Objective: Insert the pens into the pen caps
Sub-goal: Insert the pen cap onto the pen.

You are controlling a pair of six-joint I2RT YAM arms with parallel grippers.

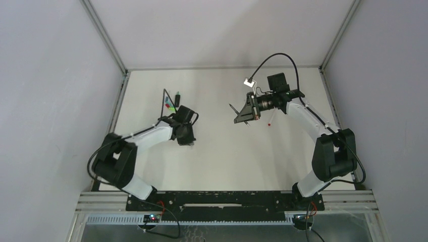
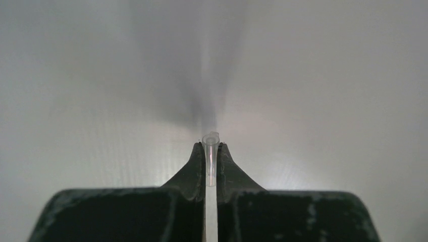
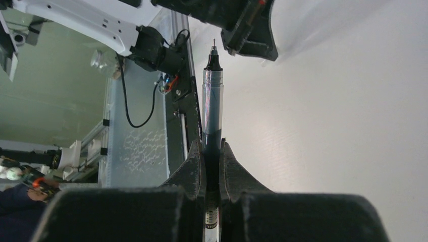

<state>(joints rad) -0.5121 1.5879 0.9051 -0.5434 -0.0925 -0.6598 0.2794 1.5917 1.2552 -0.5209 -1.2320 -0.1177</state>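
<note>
My right gripper clamps the thin dark clear-barrelled pen, nib outward; my left gripper pinches a small clear plastic cap. If either sits tilted, the nib may miss the cap's mouth.

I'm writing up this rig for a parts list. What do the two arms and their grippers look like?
The left arm and right arm have white tubular links between chunky black joint housings. A thin black cable loops above the right wrist. The left gripper and right gripper are black, each with two tapered fingers rising from a wide, scuffed block.
</note>
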